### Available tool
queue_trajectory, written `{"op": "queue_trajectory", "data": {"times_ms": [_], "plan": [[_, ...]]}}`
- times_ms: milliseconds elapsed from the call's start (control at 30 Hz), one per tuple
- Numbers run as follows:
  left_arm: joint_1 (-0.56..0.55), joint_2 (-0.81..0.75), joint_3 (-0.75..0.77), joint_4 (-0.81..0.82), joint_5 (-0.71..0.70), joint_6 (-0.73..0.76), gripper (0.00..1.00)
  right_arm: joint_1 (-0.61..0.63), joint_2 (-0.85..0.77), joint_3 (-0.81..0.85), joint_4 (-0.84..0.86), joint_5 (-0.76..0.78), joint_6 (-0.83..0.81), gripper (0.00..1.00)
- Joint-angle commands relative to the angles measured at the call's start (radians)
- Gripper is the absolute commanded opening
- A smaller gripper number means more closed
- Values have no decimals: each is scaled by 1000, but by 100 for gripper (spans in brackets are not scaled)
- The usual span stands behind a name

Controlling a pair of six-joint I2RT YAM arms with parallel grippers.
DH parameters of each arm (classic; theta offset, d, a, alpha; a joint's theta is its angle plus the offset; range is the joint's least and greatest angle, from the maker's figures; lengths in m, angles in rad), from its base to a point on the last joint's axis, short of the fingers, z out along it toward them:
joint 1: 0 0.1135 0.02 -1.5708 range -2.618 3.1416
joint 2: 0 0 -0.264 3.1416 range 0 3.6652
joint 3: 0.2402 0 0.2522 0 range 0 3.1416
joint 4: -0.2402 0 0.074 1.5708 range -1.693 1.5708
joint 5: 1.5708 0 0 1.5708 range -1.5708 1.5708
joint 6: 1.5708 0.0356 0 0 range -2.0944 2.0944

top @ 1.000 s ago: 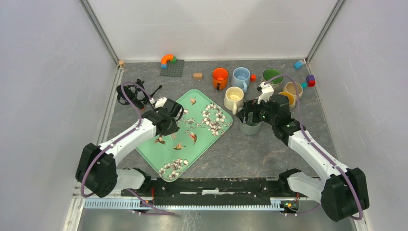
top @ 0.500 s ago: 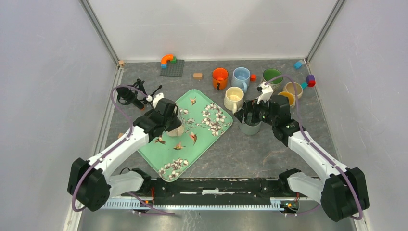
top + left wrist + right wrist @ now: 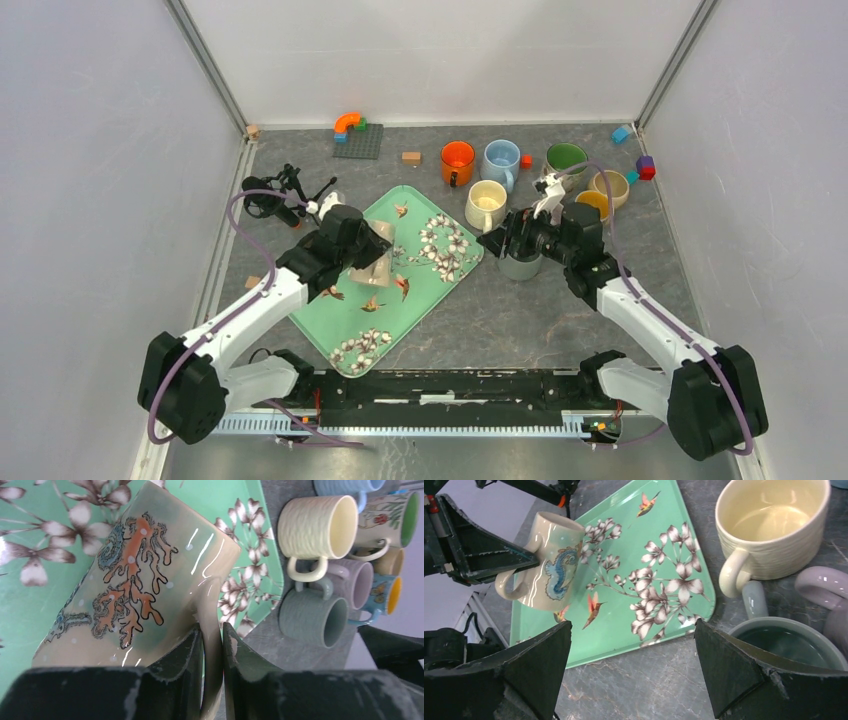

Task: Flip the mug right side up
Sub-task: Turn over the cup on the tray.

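Note:
The mug (image 3: 377,250) is cream with an orange coral and a blue seahorse painted on it. It hangs tilted above the green flowered tray (image 3: 420,288), and its mouth is hidden. My left gripper (image 3: 212,630) is shut on the mug's handle, which runs up between the two dark fingers. In the right wrist view the mug (image 3: 549,565) leans over the tray (image 3: 614,630) with the left gripper's fingers (image 3: 489,555) on its handle side. My right gripper (image 3: 633,625) stands wide open by the grey mug just right of the tray, holding nothing.
Upright mugs cluster at the back right: cream (image 3: 486,205), orange (image 3: 457,162), blue (image 3: 501,160), green-lined (image 3: 566,160) and a grey one (image 3: 520,265) under my right wrist. A grey baseplate (image 3: 358,140) lies at the back, a black tool (image 3: 275,195) at the left.
The left gripper has closed tighter on the handle and swung the mug up off the tray into a tilt. The right arm has shifted slightly left, still open.

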Motion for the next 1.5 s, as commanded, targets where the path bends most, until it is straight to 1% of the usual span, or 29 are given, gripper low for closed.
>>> {"op": "queue_trajectory", "data": {"times_ms": [0, 67, 233, 367, 667, 800, 967, 1167, 1367, 1467], "plan": [[1, -25, 59, 176, 35, -86, 2, 25, -22, -7, 94, -41, 38, 98], [1, -14, 73, 176, 59, -107, 2, 46, -28, -5, 104, -31, 34, 98], [-1, 11, 83, 177, 92, -198, 2, 126, -31, 18, 101, 51, 8, 98], [-2, 32, 103, 137, 96, -255, 2, 234, -9, 68, 49, 182, -47, 98], [-19, 36, 70, 128, 114, -470, 2, 532, 99, 199, -18, 534, -165, 95], [-24, 34, 71, 112, 113, -513, 2, 636, 158, 251, -34, 657, -220, 94], [-28, 33, 67, 101, 118, -542, 2, 722, 225, 306, -42, 741, -255, 93], [-29, 33, 65, 100, 120, -558, 2, 797, 294, 344, -32, 795, -273, 91], [-29, 29, 66, 103, 133, -567, 2, 829, 350, 356, -13, 838, -279, 90], [-30, 20, 59, 102, 141, -580, 2, 828, 384, 373, -9, 877, -280, 85]]}}
